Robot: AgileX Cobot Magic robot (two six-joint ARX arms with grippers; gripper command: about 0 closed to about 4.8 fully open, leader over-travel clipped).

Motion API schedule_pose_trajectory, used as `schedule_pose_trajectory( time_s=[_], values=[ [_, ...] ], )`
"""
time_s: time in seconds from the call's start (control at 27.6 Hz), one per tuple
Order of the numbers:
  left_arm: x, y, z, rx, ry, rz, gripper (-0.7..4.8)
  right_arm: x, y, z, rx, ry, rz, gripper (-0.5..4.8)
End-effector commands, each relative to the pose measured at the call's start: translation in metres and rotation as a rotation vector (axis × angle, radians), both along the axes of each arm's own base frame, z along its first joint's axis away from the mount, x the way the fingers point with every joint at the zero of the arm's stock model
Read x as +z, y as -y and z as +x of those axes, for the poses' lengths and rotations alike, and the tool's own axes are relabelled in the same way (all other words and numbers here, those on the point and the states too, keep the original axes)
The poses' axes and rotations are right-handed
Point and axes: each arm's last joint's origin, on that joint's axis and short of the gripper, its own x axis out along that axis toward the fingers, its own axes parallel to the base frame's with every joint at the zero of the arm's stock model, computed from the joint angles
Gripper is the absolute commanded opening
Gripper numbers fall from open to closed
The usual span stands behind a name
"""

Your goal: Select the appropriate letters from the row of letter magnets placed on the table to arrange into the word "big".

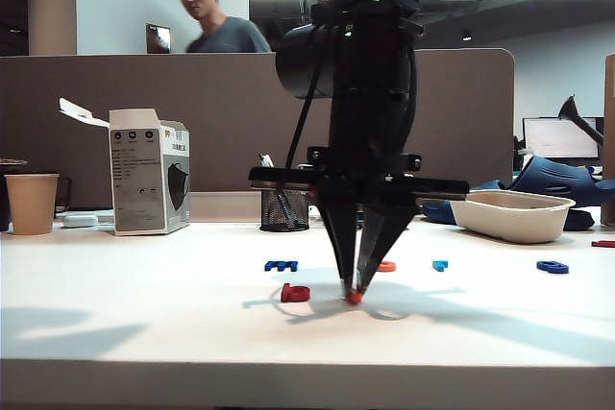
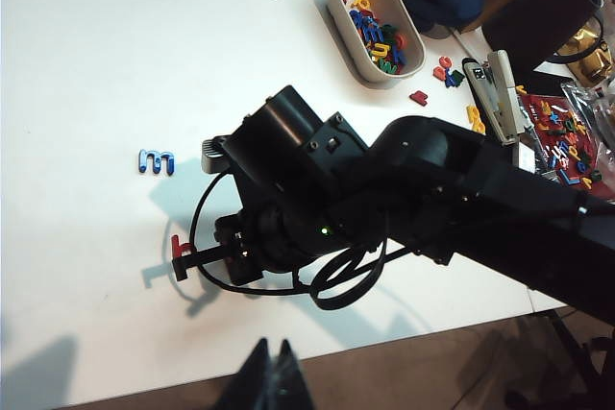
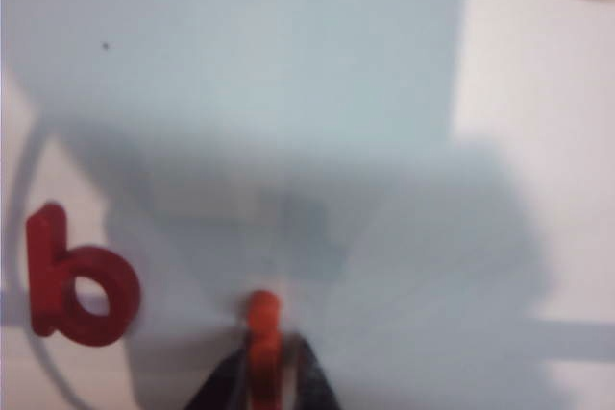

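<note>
Nearest the front edge of the table (image 1: 115, 333), the right gripper (image 1: 354, 290) points straight down with its fingertips at the surface, the narrow jaws flanking the thin orange-red bar (image 3: 261, 333); whether they grip it or merely bracket it cannot be told. Just beside it lies the red "b" (image 1: 295, 293), flat on the table. A little farther back sits the row: the dark blue "m" (image 1: 281, 265), the orange ring (image 1: 386, 266), a light blue letter (image 1: 439, 264), and the dark blue "g" (image 1: 553, 267) well off to the right. The left gripper (image 2: 272, 386) hangs above the table's near edge, fingertips pressed together, holding nothing. Behind the row stands a mesh pen cup (image 1: 284, 209) and a pale tray (image 1: 511, 214).
</note>
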Motion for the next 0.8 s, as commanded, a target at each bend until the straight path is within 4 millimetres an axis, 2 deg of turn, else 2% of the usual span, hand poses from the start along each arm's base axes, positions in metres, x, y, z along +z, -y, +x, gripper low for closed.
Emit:
schedule_pose_trajectory(
  time_s=[0.04,0.11,0.18,0.47,0.58,0.72,0.76,0.8],
  values=[
    [0.002,0.000,0.000,0.004,0.010,-0.015,-0.04,0.004,0.000,0.001,-0.006,0.012,0.006,0.68],
    [0.002,0.000,0.000,0.004,0.010,-0.016,-0.04,0.004,0.000,0.001,-0.006,0.014,0.008,0.69],
    [0.002,0.000,0.000,0.004,0.010,-0.016,-0.04,0.004,0.000,0.001,-0.006,0.016,0.010,0.97],
    [0.002,0.000,0.000,0.004,0.010,-0.016,-0.04,0.016,0.002,-0.001,-0.006,0.035,0.030,1.11],
    [0.002,0.000,0.000,0.004,0.010,-0.016,-0.04,0.026,0.004,-0.003,-0.007,0.057,0.047,1.17],
    [0.002,0.000,0.000,0.004,0.010,-0.016,-0.04,0.056,0.021,-0.001,-0.028,0.169,0.056,1.24],
    [0.002,0.000,0.000,0.004,0.009,-0.015,-0.04,0.064,0.032,0.004,-0.039,0.203,0.041,1.78],
    [0.002,0.000,0.000,0.004,0.010,-0.015,-0.04,0.068,0.041,0.008,-0.051,0.218,0.033,2.11]
  ],
)
